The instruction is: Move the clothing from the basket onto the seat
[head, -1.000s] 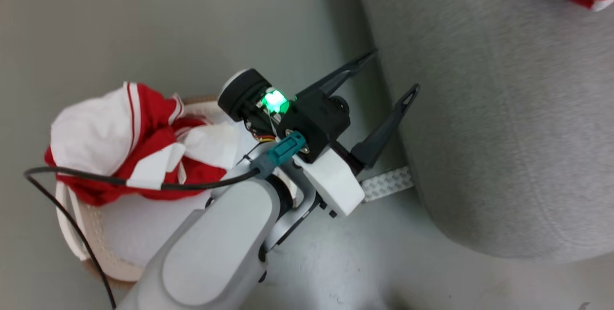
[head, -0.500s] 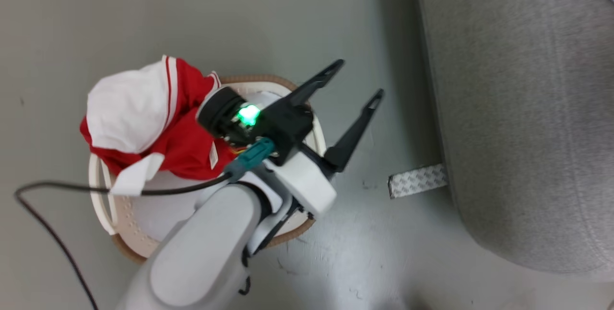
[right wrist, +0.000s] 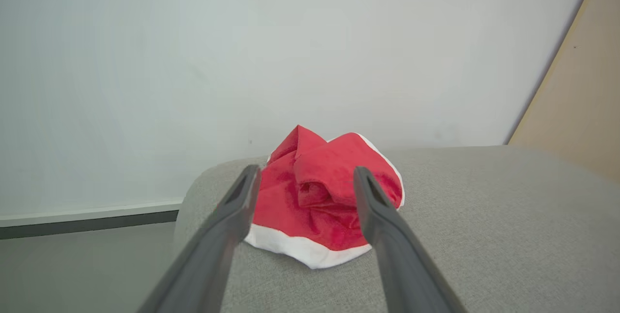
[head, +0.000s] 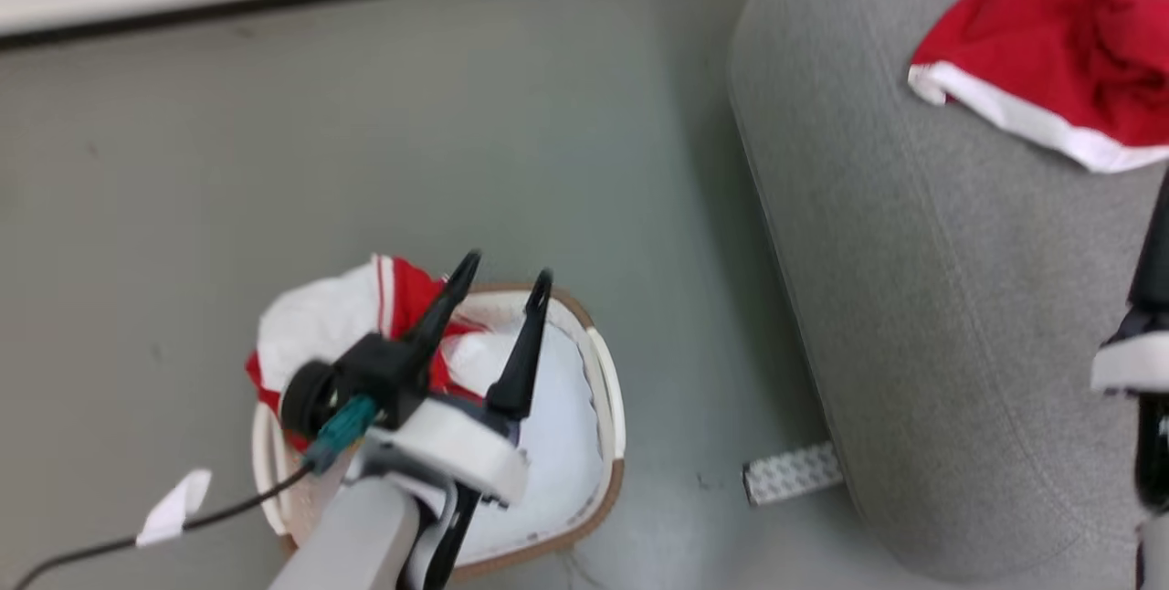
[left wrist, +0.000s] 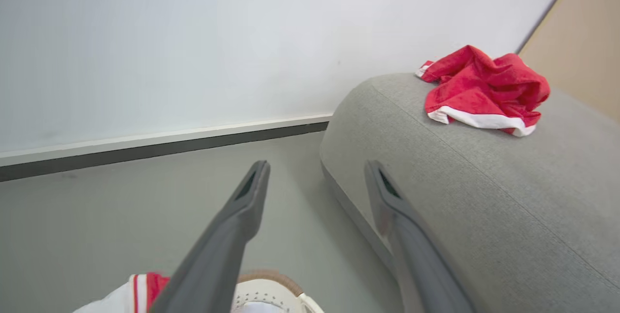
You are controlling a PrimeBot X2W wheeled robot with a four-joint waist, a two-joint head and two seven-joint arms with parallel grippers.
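At the near left, the oval basket, cream perforated plastic with a brown rim band, stands on the smooth grey floor. Crumpled red-and-white clothing is heaped at its far left side beside a white pad. The left gripper hovers above the basket, fingers spread wide, holding nothing. To the right, an embossed metal strip lies at the foot of the seat, a rounded sofa in light grey woven fabric. Farther right, a second red garment with a white hem band rests on the seat. The right gripper points toward it, fingers wide, empty. Beyond stands a white wall with a dark baseboard.
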